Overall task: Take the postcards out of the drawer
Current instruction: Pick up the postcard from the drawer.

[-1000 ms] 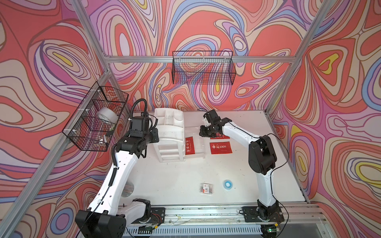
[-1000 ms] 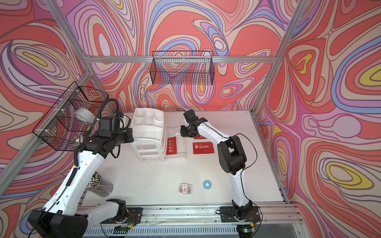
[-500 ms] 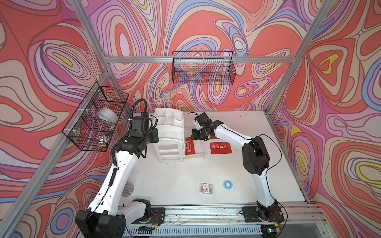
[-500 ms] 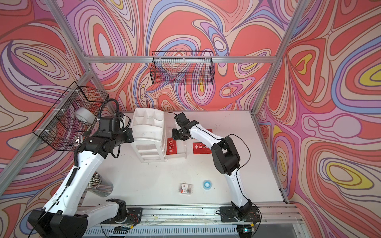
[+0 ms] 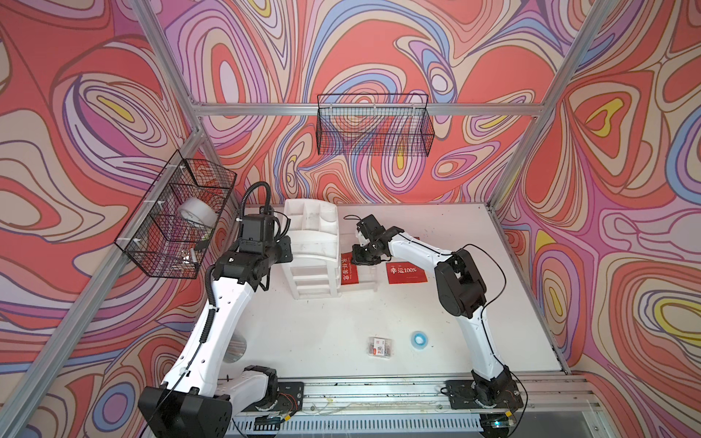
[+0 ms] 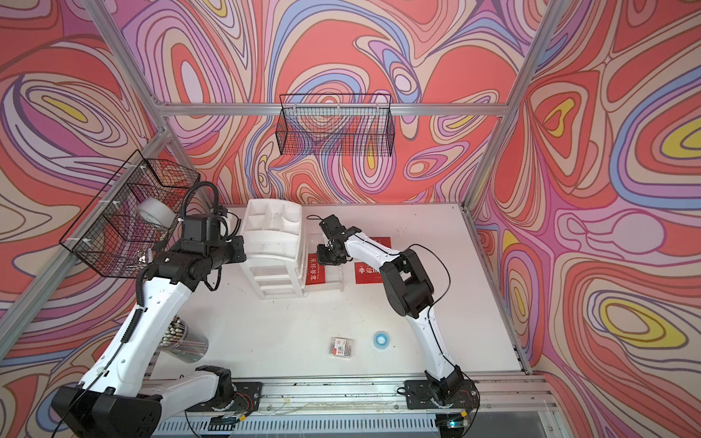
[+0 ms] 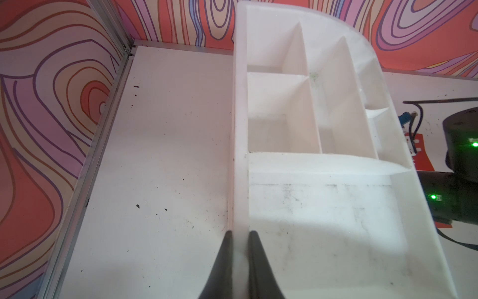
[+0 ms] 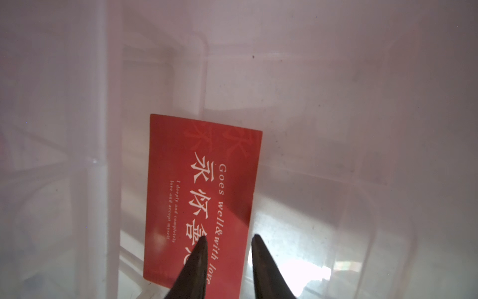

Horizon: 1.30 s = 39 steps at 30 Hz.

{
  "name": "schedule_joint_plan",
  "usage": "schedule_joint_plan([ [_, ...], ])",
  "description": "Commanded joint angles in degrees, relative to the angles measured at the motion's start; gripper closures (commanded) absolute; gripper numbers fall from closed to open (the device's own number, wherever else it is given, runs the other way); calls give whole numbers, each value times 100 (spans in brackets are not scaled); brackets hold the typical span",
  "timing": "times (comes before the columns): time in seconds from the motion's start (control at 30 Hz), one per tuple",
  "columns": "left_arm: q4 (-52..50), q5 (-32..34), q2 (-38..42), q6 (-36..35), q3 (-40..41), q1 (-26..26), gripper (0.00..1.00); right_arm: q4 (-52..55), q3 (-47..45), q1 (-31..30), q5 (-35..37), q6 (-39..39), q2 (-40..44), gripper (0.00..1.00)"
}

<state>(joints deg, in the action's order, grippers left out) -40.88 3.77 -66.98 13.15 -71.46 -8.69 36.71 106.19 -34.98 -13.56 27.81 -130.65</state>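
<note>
One red postcard (image 8: 201,181) with white lettering lies flat in the pulled-out clear drawer (image 8: 362,129); it also shows in both top views (image 5: 349,269) (image 6: 318,268). My right gripper (image 8: 229,236) hovers open just above it, one finger over the card and the other past its edge. A second postcard (image 5: 406,272) reading "100%" lies on the table right of the drawer (image 5: 370,288). A third postcard (image 6: 381,241) peeks out behind my right arm. My left gripper (image 7: 239,234) is shut on the side wall of the white organizer (image 7: 323,207).
The white organizer (image 5: 311,227) stands at the back of the table. A small clear packet (image 5: 380,346) and a blue tape roll (image 5: 419,338) lie near the front. Wire baskets hang on the back wall (image 5: 373,125) and left wall (image 5: 178,216). A clear cup (image 6: 182,337) sits front left.
My right gripper has swung left from above the postcards on the table to over the open drawer, and its jaws have widened a little. The left arm has stayed put.
</note>
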Motion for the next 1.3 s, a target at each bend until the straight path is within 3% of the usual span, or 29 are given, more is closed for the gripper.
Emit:
schedule_joint_plan([
  [0.0,-148,134,-1,-25,86,-24,100,29,182,-35,0,48,-186,68],
  [0.63,-157,99,-39,-47,114,-23,100,28,291,-44,-351,47,-466,67],
  [0.9,-161,63,-50,-49,115,-34,100,-505,11,-44,-803,162,-227,68],
  [1.27,-148,46,-40,-40,115,-36,100,-635,-168,-44,-884,175,160,71],
])
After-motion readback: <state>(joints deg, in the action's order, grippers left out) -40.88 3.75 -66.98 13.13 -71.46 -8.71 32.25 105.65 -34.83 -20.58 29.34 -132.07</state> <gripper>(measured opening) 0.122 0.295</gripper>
